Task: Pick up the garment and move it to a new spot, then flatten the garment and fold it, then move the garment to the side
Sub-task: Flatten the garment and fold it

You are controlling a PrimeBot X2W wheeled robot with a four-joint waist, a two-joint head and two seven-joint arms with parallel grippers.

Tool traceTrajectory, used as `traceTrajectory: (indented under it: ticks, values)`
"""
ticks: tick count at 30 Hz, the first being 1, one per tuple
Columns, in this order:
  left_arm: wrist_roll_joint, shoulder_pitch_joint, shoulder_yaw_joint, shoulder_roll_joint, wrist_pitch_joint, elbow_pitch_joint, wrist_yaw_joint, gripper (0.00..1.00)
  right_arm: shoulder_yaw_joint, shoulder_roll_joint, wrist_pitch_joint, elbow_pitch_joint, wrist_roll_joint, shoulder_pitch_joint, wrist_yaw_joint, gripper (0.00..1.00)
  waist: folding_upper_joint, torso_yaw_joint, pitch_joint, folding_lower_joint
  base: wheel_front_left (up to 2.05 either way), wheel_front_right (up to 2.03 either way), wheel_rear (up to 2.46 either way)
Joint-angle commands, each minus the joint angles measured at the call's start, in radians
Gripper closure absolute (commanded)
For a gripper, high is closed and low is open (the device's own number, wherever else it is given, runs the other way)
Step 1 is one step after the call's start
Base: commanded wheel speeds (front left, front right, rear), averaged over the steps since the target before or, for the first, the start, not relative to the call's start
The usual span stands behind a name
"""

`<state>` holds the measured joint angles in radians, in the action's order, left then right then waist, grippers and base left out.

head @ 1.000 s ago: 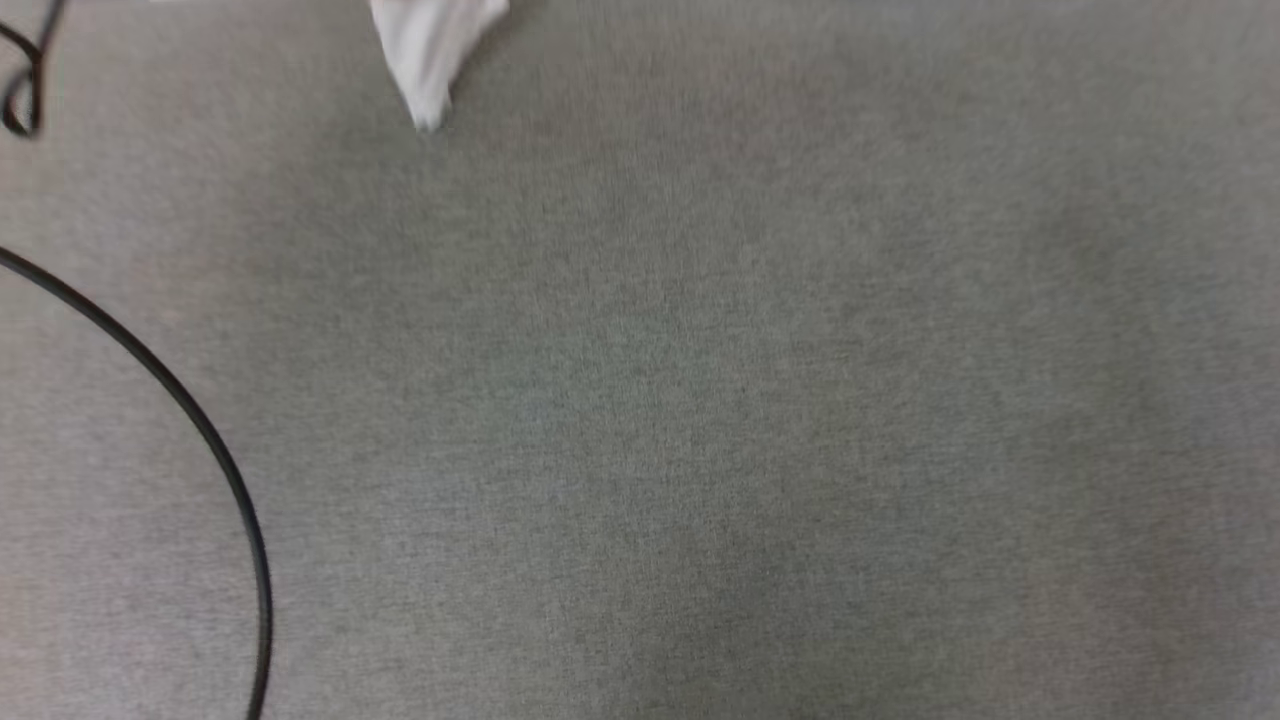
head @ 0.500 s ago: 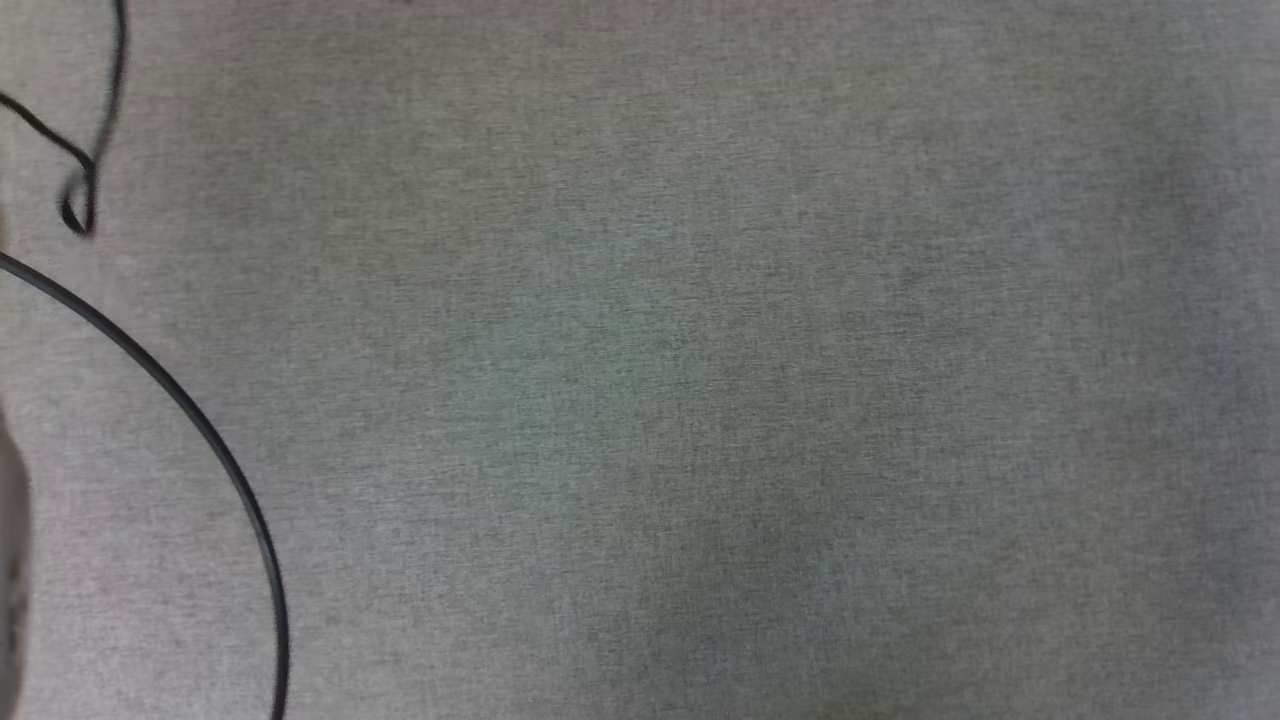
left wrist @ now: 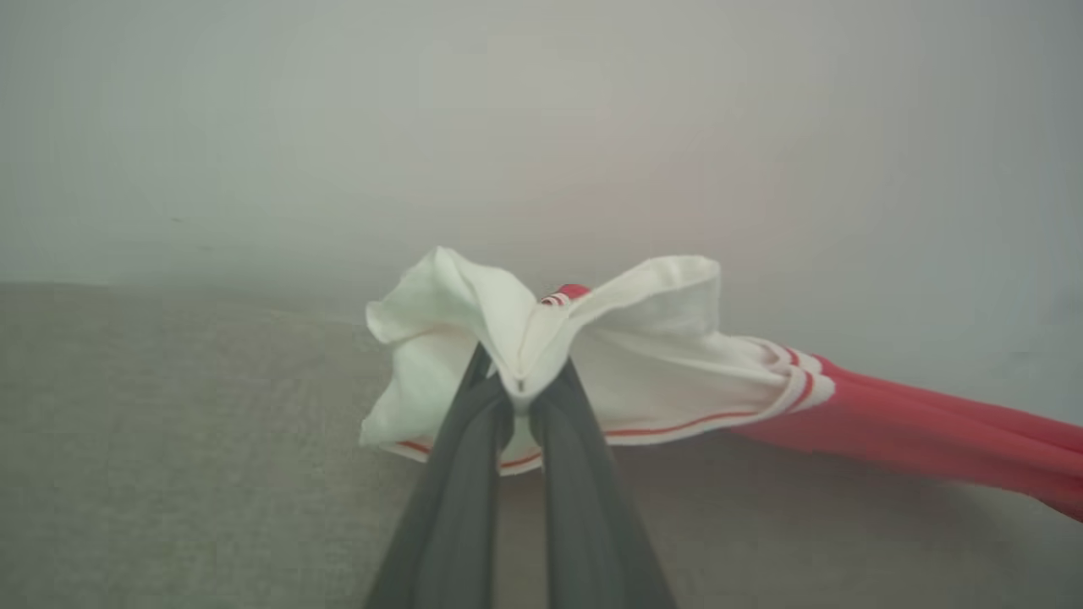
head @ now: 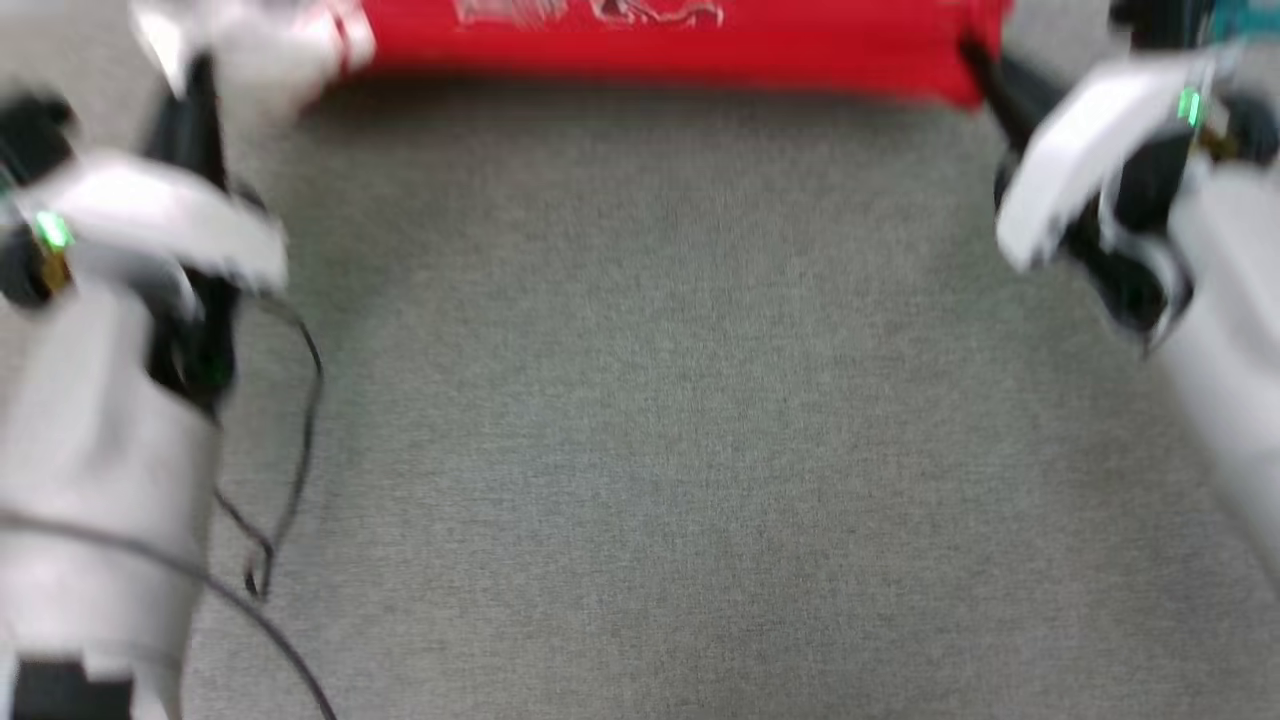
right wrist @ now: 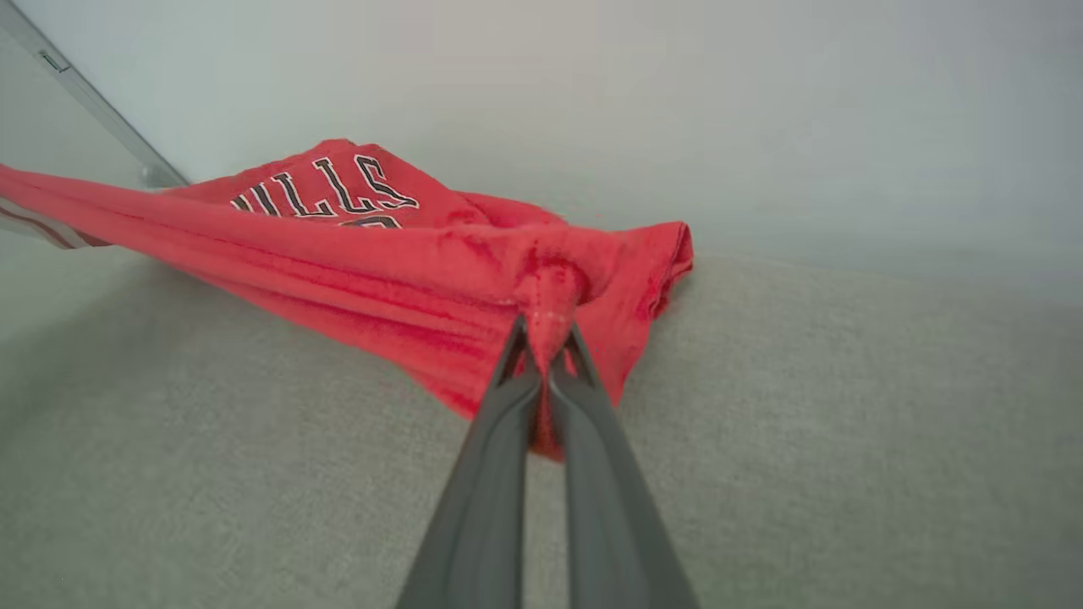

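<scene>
Arms have since lowered into head camera's view the red, white-sleeved fabric jersey (head: pixel 660 45), held taut seemingly for carrying: left gripper (left wrist: pixel 518 391) pinches a sleeve (left wrist: pixel 660 372), right gripper (right wrist: pixel 546 342) its red edge (right wrist: pixel 554 283)

The garment (right wrist: pixel 398 254) bears black, white-outlined letters "ULLS".

Under my head camera I see a grey, fine-woven carpet (head: pixel 640 420) lying flat, evenly lit, with a soft shadow band near its far edge. Through the left wrist camera it meets a plain pale wall (left wrist: pixel 541 118), blurred and featureless. Through the right wrist camera I see a thin grey strip (right wrist: pixel 85 89) slanting across the pale wall at upper left.
</scene>
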<state>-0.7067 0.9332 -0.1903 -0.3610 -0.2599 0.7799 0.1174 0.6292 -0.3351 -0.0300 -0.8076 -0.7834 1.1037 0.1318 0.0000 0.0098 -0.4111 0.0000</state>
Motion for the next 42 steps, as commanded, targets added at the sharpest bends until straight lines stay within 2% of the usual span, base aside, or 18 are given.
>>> traceTrajectory:
  ticks: [1,6,10,16,20,24,28,31,34,38,42]
  values:
    - [0.008,-0.082,0.019,-0.002,-0.007,-0.028,-0.009,1.00,0.012,-0.024,0.003,0.007,-0.017,-0.073,-0.002,1.00,0.0000,0.018,0.079,0.0000,0.00,0.00,0.00]
    - [0.022,-0.346,0.048,0.018,-0.007,-0.153,-0.041,1.00,0.045,-0.060,0.016,0.056,-0.044,-0.266,-0.002,1.00,0.0000,0.014,0.181,0.0000,0.00,0.00,0.00]
    - [0.037,-0.542,0.043,0.009,-0.003,-0.277,-0.087,1.00,0.050,-0.092,0.020,0.118,-0.052,-0.413,-0.002,1.00,0.0000,0.010,0.251,0.0000,0.00,0.00,0.00]
    - [0.031,-0.826,0.057,-0.011,0.064,-0.528,-0.193,1.00,0.007,-0.127,-0.004,0.214,-0.043,-0.632,-0.002,1.00,0.0000,-0.004,0.325,0.0000,0.00,0.00,0.00]
    - [0.010,-1.010,0.068,-0.006,0.125,-0.713,-0.271,1.00,-0.032,-0.143,-0.057,0.287,-0.015,-0.765,-0.002,1.00,0.0000,-0.013,0.357,0.0000,0.00,0.00,0.00]
    - [0.006,-1.162,0.085,-0.013,0.178,-0.873,-0.352,1.00,-0.104,-0.159,-0.121,0.370,0.015,-0.894,-0.003,1.00,0.0000,-0.013,0.373,0.0000,0.00,0.00,0.00]
    - [0.005,-1.254,0.099,-0.030,0.232,-1.008,-0.412,1.00,-0.203,-0.157,-0.191,0.477,0.065,-0.996,-0.003,1.00,0.0000,-0.015,0.364,0.0000,0.00,0.00,0.00]
    - [0.006,-1.249,0.100,-0.038,0.257,-1.076,-0.427,1.00,-0.290,-0.140,-0.246,0.572,0.114,-1.044,-0.003,1.00,0.0000,-0.014,0.338,0.0000,0.00,0.00,0.00]
    - [0.008,-1.184,0.090,-0.046,0.279,-1.088,-0.419,1.00,-0.360,-0.102,-0.311,0.660,0.165,-1.053,-0.003,1.00,0.0000,-0.013,0.301,0.0000,0.00,0.00,0.00]
    - [-0.004,-1.068,0.069,-0.057,0.314,-1.023,-0.391,1.00,-0.402,-0.048,-0.386,0.728,0.227,-1.013,-0.002,1.00,0.0000,-0.014,0.242,0.0000,0.00,0.00,0.00]
    - [-0.016,-0.960,0.051,-0.062,0.340,-0.929,-0.356,1.00,-0.409,-0.010,-0.432,0.740,0.262,-0.970,-0.002,1.00,0.0000,-0.019,0.188,0.0000,0.00,0.00,0.00]
